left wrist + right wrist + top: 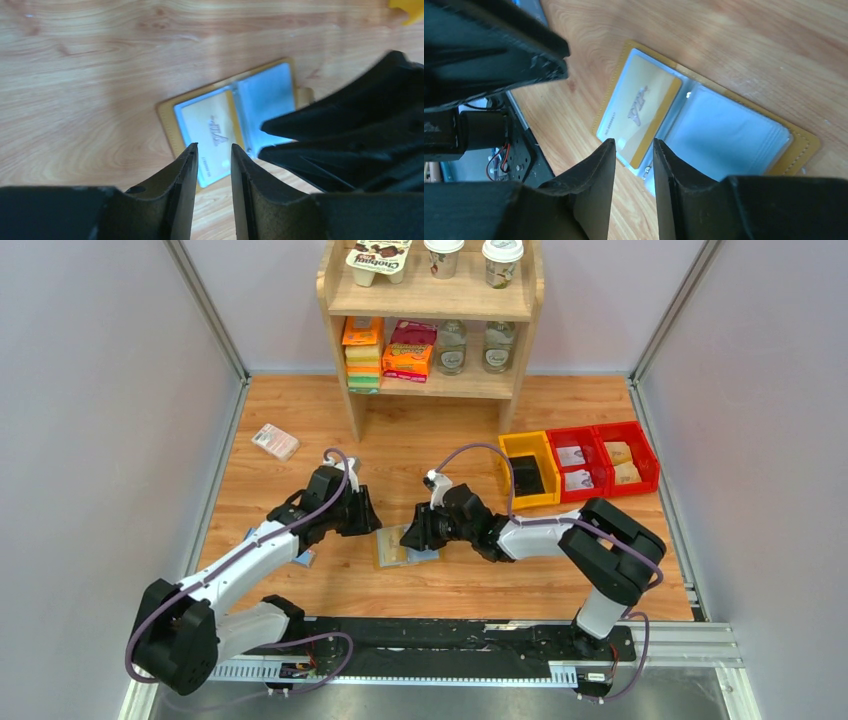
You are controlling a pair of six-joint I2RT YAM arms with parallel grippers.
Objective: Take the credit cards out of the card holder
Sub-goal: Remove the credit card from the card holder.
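So the card holder (398,546) lies open at frame centre, yellow card (641,107) tucked inside; left gripper (214,146) and right gripper (634,142) hover right over it, jaws slightly apart and empty.

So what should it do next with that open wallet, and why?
Probably lower the left hand to pinch the gold card by its edge while the right hand steadies the card holder: it lies open, the card sits in it, and both open hands hover over it.
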